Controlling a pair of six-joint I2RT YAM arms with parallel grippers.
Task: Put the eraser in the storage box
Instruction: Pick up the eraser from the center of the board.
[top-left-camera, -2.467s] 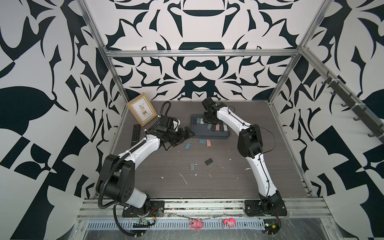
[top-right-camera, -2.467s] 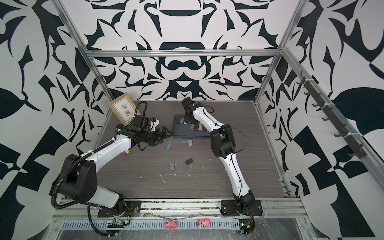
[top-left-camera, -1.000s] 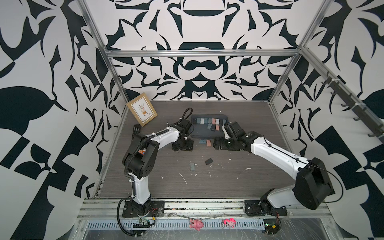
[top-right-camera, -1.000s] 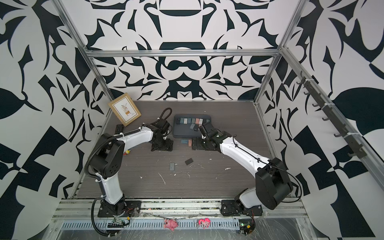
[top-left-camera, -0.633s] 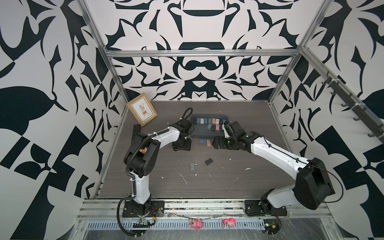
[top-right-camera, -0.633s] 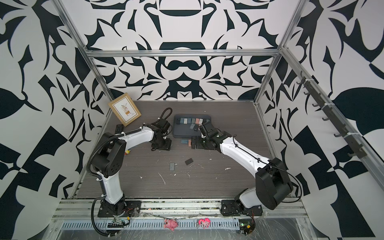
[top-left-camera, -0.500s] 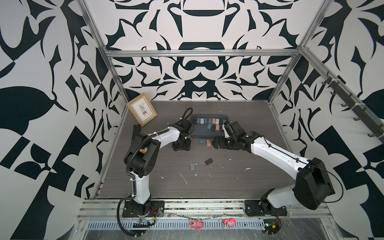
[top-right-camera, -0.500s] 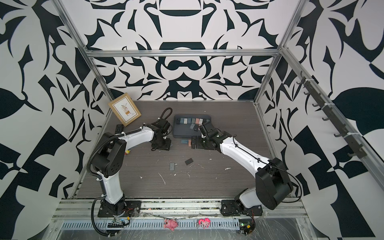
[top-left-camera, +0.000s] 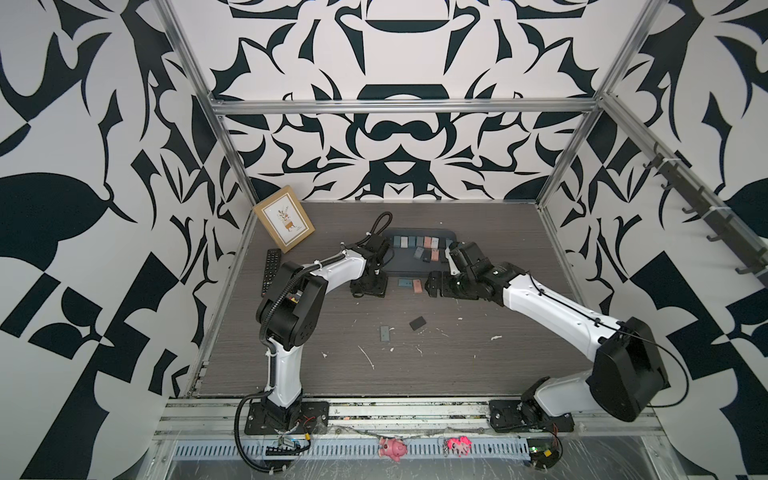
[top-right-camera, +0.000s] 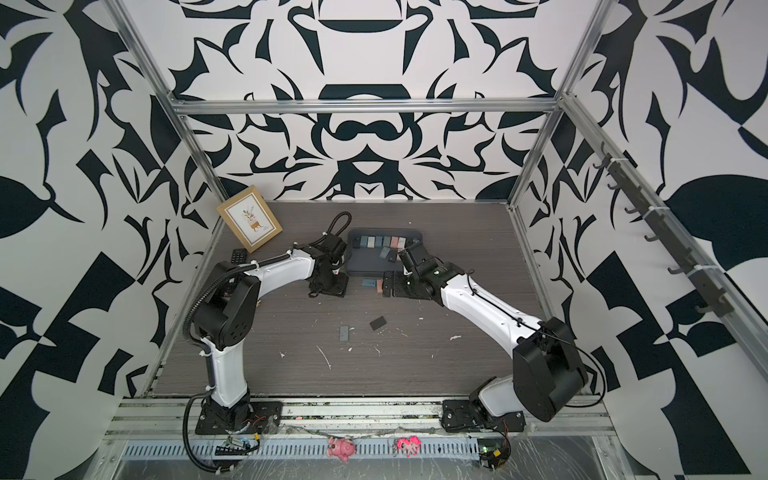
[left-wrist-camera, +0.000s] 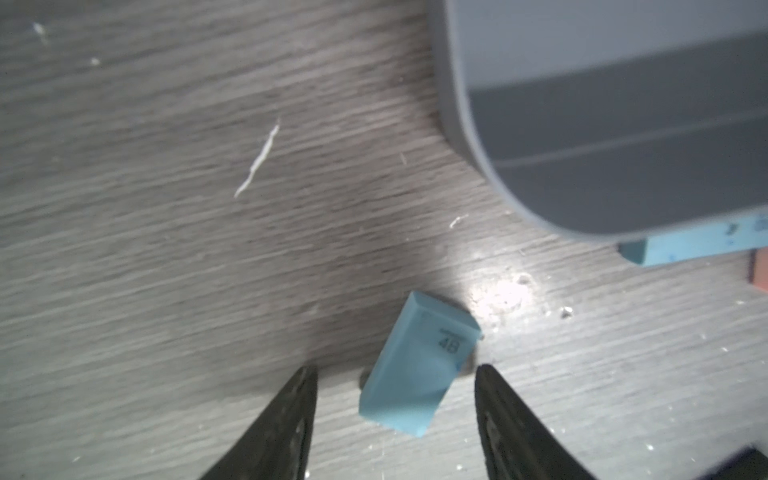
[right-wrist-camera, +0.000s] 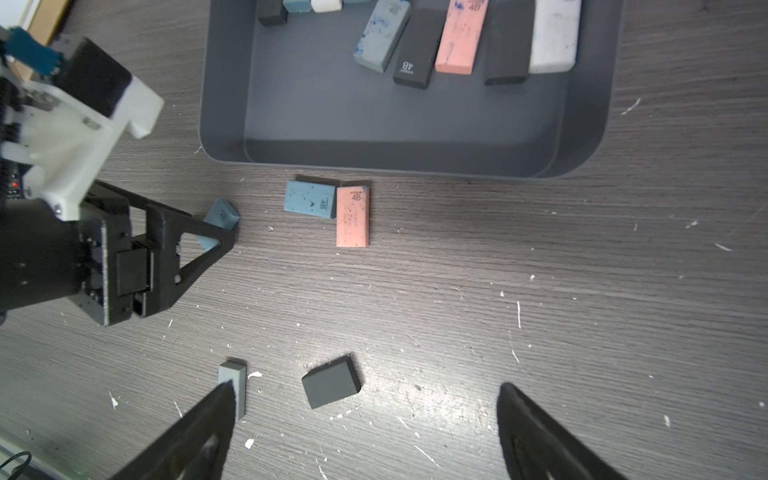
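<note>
A small light-blue eraser (left-wrist-camera: 419, 365) lies tilted on the table between the fingers of my left gripper (left-wrist-camera: 395, 388), with a gap on each side. That gripper (right-wrist-camera: 216, 232) is open and low, just off the front left corner of the dark grey storage box (right-wrist-camera: 415, 124), whose corner (left-wrist-camera: 623, 145) also shows close by. The box (top-left-camera: 415, 270) holds several erasers along its back. My right gripper (right-wrist-camera: 368, 395) hovers open over the table, holding nothing. In a top view it (top-left-camera: 432, 284) sits by the box's front right.
A blue eraser (right-wrist-camera: 309, 199) and a pink eraser (right-wrist-camera: 352, 216) lie side by side in front of the box. A grey eraser (right-wrist-camera: 232, 386) lies near one right finger. A tan picture frame (top-left-camera: 284, 218) and a remote (top-left-camera: 271, 274) are at the left.
Since the earliest frames the left arm has come down to the table in front of the box, the right one leaving the box. Over the last second they hardly shift.
</note>
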